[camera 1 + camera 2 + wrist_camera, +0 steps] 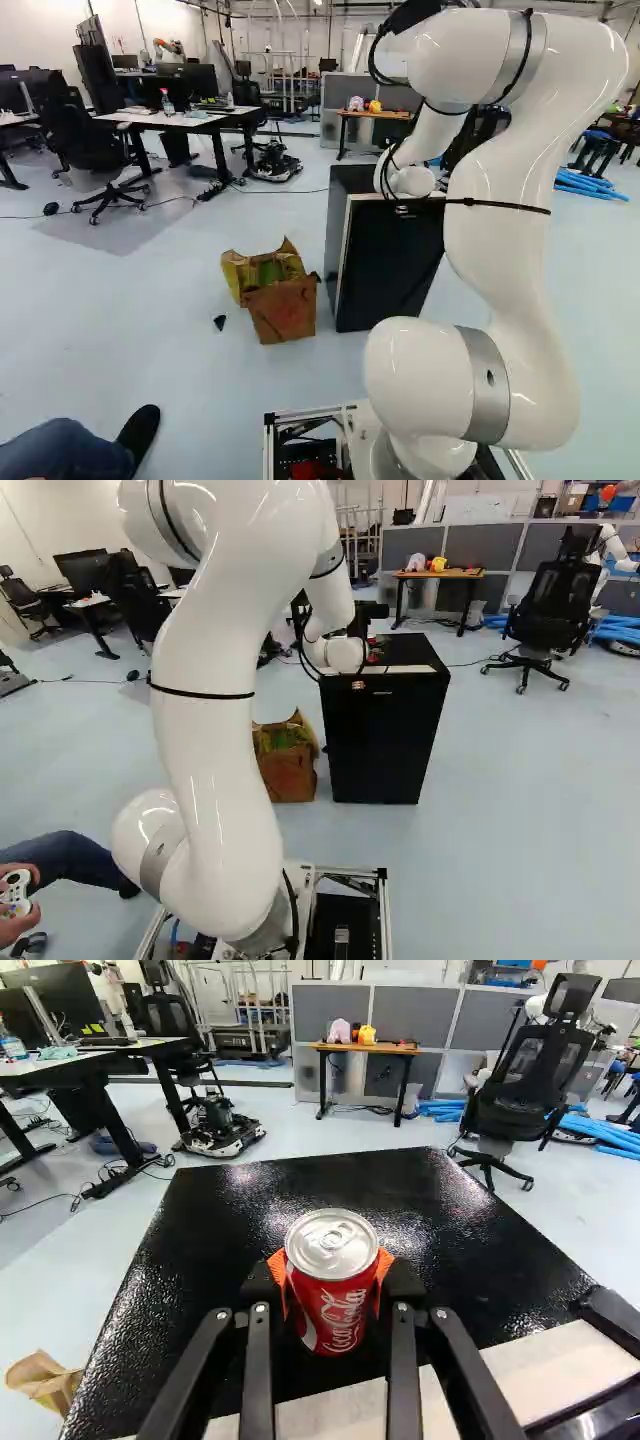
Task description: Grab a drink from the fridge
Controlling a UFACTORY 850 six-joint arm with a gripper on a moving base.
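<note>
The tool stands partly open, its 2 fingers closed on 1 red soda can from 2 opposite sides, orange pads against it. The can is upright over the top of the black fridge, close to the fridge's pale strip; whether its base touches the top is hidden. Beside the fridge, 1 brown paper bag sits on the floor. Well beyond the fridge, 1 table carries 2 small objects, 1 pink and 1 yellow.
</note>
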